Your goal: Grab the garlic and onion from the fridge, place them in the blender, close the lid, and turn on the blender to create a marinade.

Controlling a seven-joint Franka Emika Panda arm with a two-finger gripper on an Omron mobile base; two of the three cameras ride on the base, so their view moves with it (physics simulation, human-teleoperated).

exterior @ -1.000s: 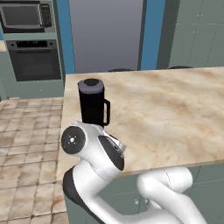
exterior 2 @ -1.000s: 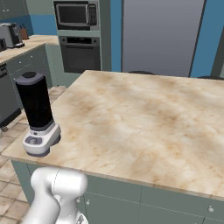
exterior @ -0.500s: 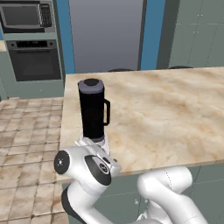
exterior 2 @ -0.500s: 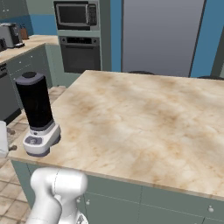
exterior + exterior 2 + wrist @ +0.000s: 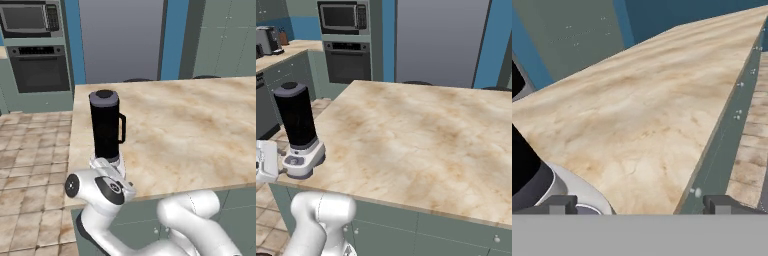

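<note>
Beige marbled island counter (image 5: 421,135) over grey-green cabinets (image 5: 456,230). Behind it, blue wall (image 5: 388,40), and a black wall oven (image 5: 348,62) with a microwave (image 5: 343,16) above, set in grey-green cabinetry. Tan tiled floor (image 5: 30,150) to the left. At far left, a side counter (image 5: 278,52) carrying a small appliance. Even, flat light.

The blender (image 5: 106,127) stands upright near the corner of the marble counter, at about 9 o'clock in the right base view: a tall black cylindrical jar with a side handle on a squat light-grey base (image 5: 302,156). The dark rounded lid (image 5: 104,95) sits on the jar. The grey fridge (image 5: 440,42) stands closed at 12 o'clock.
</note>
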